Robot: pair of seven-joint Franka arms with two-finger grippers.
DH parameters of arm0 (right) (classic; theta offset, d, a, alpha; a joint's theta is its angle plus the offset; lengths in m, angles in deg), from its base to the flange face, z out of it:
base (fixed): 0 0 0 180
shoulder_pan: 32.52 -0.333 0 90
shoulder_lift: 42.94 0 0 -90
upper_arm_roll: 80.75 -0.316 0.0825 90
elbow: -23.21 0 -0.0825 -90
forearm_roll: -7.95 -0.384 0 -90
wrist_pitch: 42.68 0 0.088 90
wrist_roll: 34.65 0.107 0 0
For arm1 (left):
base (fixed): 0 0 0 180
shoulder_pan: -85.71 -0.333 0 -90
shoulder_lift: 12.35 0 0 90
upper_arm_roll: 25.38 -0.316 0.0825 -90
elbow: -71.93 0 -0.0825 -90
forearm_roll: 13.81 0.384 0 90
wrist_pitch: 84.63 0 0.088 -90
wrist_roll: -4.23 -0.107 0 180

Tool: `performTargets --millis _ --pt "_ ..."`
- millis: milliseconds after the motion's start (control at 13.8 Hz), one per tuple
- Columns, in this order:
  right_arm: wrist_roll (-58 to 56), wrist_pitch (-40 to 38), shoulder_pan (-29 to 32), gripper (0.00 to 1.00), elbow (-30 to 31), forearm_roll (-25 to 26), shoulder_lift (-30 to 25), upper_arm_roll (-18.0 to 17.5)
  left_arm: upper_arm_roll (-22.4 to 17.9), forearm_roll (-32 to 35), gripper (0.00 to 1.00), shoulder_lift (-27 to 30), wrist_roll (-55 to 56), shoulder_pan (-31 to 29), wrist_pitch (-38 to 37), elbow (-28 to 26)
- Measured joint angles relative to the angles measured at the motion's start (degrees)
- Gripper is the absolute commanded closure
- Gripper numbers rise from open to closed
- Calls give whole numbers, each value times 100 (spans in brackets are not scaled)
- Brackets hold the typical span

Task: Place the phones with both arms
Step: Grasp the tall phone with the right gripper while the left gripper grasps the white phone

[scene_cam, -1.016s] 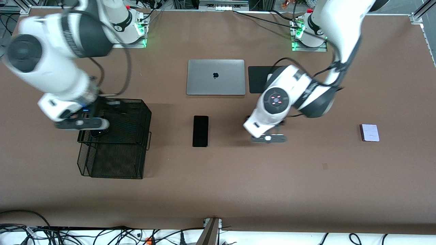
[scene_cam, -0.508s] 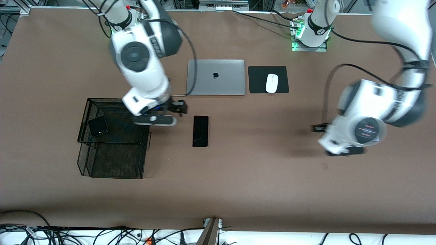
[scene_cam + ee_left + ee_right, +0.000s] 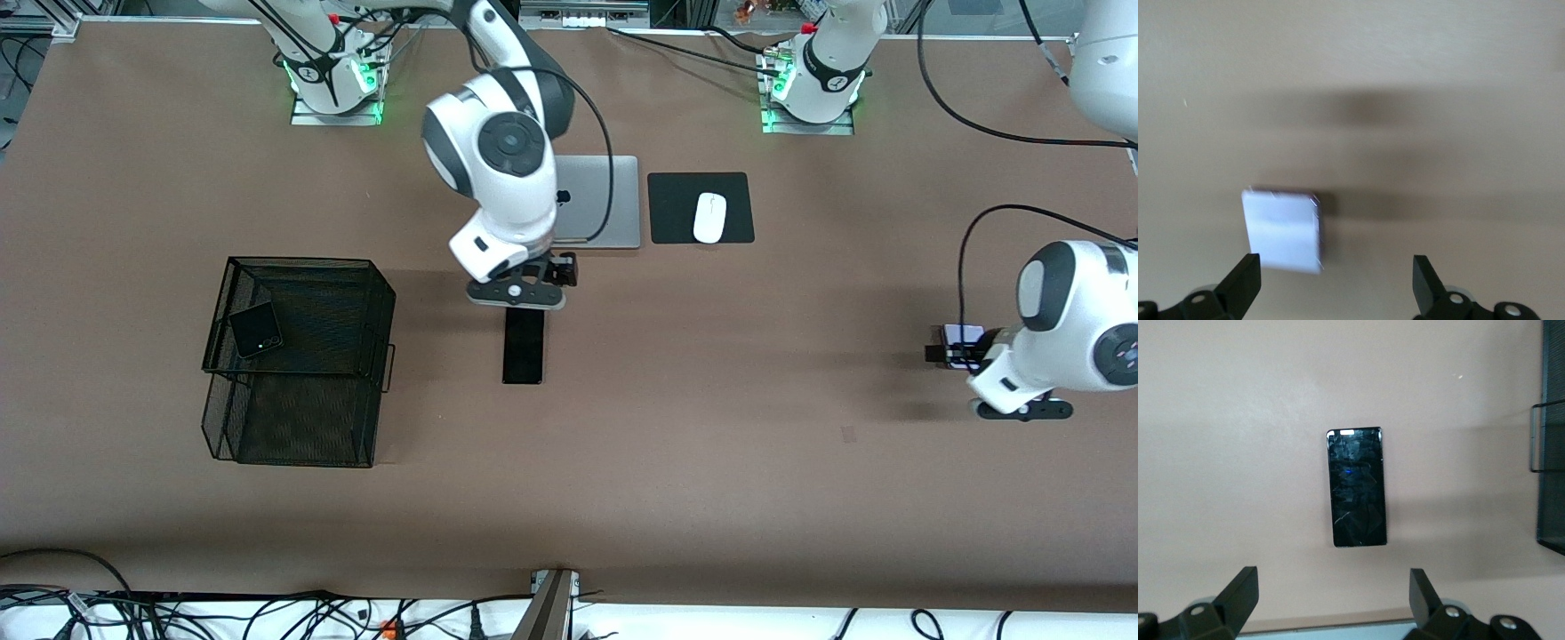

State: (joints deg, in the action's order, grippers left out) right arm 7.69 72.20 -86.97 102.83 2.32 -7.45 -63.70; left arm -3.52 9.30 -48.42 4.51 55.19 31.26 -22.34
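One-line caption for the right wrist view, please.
Open right gripper hovering over the long black phone lying flat on the brown table, beside the mesh basket.

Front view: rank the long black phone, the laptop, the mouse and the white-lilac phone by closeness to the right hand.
1. Long black phone, under the right hand.
2. Laptop, toward the bases.
3. Mouse, on its black pad.
4. White-lilac phone, at the left hand.
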Motion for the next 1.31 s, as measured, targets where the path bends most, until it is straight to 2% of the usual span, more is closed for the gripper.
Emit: performTargets --millis 218,435,798,1016,1089,1161,1234,1306 --pt "-298 702 169 0 152 0 401 53 8 2 0 -25 -882 -718 1612 -783" --pt "-655 1636 355 0 715 -1 619 52 21 2 0 -26 -1202 -1037 2425 -1224" --pt "-816 2335 341 0 911 -553 1049 -44 25 2 0 -41 -1206 -1182 2578 -1519" --pt "-829 2394 316 0 911 -583 1180 -71 27 2 0 -92 -1206 -1268 2579 -1605" --pt "-834 2403 312 0 910 -584 1215 -80 27 2 18 -119 -1207 -1304 2583 -1625" --pt "-839 2454 297 0 909 -585 1241 -87 27 2 42 -140 -1228 -1326 2588 -1637" --pt "-846 2470 268 19 910 -586 1271 -94 28 3 52 -143 -1306 -1335 2591 -1640" --pt "-848 2486 235 60 910 -586 1311 -97 47 2 61 -119 -1363 -1355 2586 -1641"
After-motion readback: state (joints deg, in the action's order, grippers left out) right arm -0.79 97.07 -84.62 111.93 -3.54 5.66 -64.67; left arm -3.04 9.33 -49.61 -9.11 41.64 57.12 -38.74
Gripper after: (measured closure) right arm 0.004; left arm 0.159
